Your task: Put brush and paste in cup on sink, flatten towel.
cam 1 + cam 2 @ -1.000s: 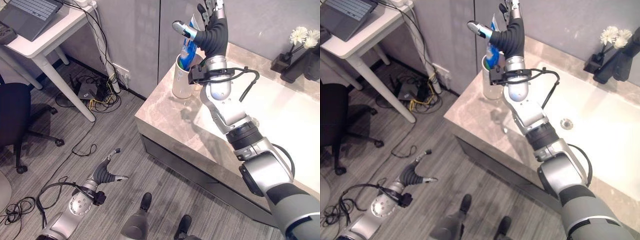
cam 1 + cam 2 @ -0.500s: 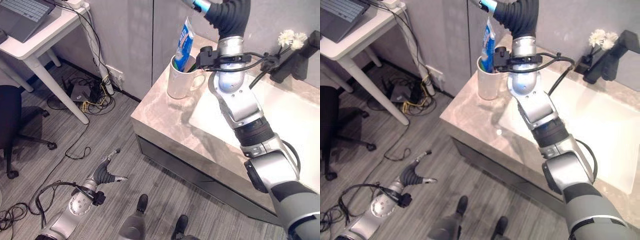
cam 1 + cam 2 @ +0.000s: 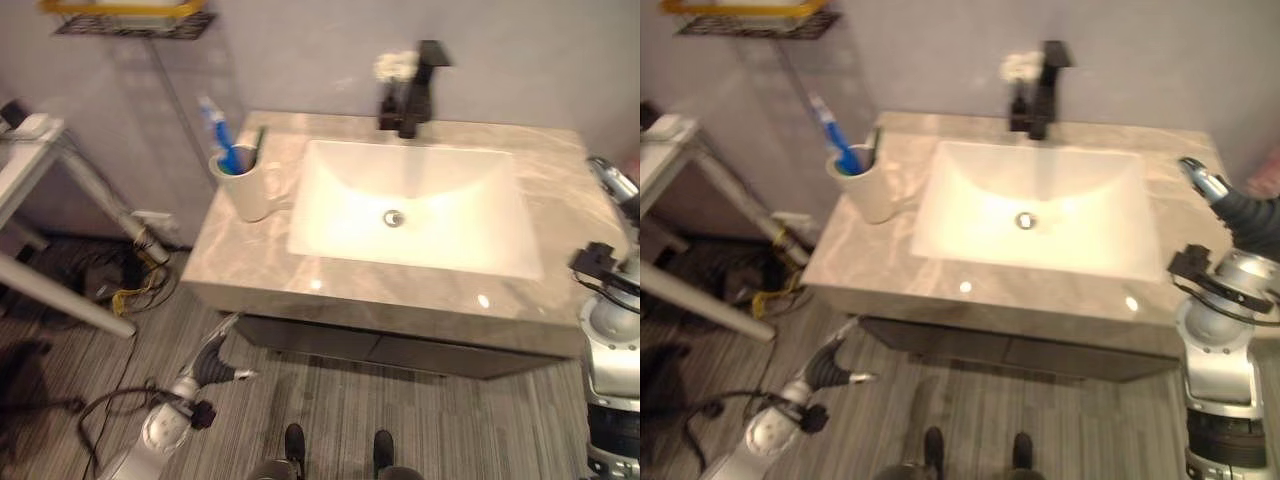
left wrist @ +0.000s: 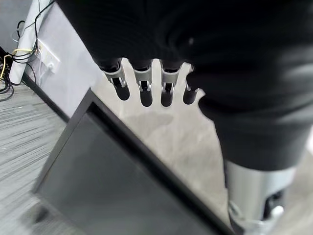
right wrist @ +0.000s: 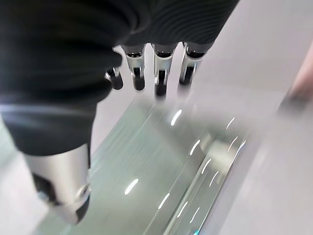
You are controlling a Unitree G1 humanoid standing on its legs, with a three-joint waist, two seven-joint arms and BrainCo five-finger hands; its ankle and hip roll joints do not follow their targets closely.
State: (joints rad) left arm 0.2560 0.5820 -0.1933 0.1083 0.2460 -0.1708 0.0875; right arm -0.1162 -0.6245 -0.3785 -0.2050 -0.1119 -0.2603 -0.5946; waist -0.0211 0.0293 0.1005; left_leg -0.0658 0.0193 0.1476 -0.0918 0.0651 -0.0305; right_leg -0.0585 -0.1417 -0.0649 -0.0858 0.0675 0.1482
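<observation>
A white cup (image 3: 243, 186) stands on the marble counter (image 3: 250, 260) left of the sink basin (image 3: 410, 205). A blue toothpaste tube (image 3: 219, 131) and a dark toothbrush (image 3: 256, 143) stand in the cup. My right hand (image 3: 1232, 206) hovers over the counter's right end, far from the cup, its fingers (image 5: 157, 74) straight and holding nothing. My left hand (image 3: 213, 355) hangs low in front of the cabinet, open, its fingers (image 4: 142, 91) straight. A pink thing (image 3: 1267, 174) shows at the right edge; I cannot tell what it is.
A black faucet (image 3: 414, 88) and a small vase of white flowers (image 3: 394, 68) stand behind the basin. A yellow wire shelf (image 3: 125, 12) hangs on the wall above left. A white table (image 3: 28, 150) and floor cables (image 3: 130, 285) lie to the left.
The camera has swung to face the sink squarely. My right hand has come away from beside the paste tube, which stays in the cup, and moved to the counter's right end.
</observation>
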